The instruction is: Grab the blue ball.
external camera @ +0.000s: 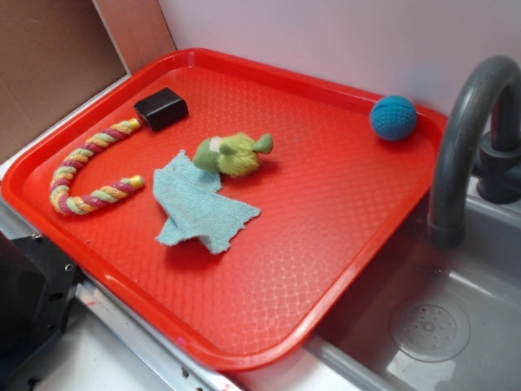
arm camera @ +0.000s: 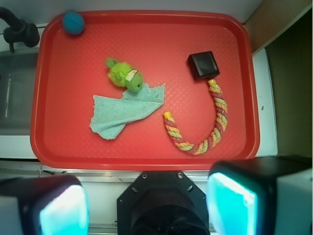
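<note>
crocheted blue ball (external camera: pixel 393 118), glossy plastic tray (external camera: pixel 342 204)

Black-housed fingers (arm camera: pixel 230 205) with glowing cyan pads, black screwed mount (arm camera: pixel 164 203) between.

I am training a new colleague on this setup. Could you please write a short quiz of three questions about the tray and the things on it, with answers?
1. True or false: the blue ball lies in a corner of the red tray, near the faucet.
2. Which thing touches the light-blue cloth? A) the black block B) the green plush toy C) the rope toy
3. Fill in: in the wrist view, the gripper has its jaws ____ and holds nothing.

Key: 1 true. 2 B. 3 open.
</note>
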Robot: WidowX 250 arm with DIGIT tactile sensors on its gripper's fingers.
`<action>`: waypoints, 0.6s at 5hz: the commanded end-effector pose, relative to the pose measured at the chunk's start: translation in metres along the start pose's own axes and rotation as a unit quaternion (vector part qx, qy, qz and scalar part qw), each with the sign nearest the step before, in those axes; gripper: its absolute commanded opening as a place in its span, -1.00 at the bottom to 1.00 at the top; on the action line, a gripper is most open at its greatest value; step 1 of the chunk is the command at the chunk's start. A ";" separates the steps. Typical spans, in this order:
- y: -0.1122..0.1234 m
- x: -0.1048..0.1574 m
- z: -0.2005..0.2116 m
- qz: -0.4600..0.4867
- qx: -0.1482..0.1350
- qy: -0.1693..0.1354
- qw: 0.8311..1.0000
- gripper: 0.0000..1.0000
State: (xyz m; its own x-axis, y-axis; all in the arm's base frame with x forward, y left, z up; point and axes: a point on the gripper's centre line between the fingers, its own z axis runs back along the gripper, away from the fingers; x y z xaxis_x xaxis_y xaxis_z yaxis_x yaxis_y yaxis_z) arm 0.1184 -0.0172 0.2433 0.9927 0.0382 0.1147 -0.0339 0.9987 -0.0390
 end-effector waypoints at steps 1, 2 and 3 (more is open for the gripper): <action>0.000 0.000 0.000 0.000 0.000 0.000 1.000 1.00; 0.000 0.009 -0.006 0.027 -0.015 -0.041 0.999 1.00; -0.003 0.019 -0.016 0.060 -0.028 -0.066 0.996 1.00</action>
State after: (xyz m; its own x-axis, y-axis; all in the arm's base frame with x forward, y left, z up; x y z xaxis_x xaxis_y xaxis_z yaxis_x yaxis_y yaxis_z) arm 0.1372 -0.0215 0.2243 0.9609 0.1619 0.2244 -0.1388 0.9836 -0.1155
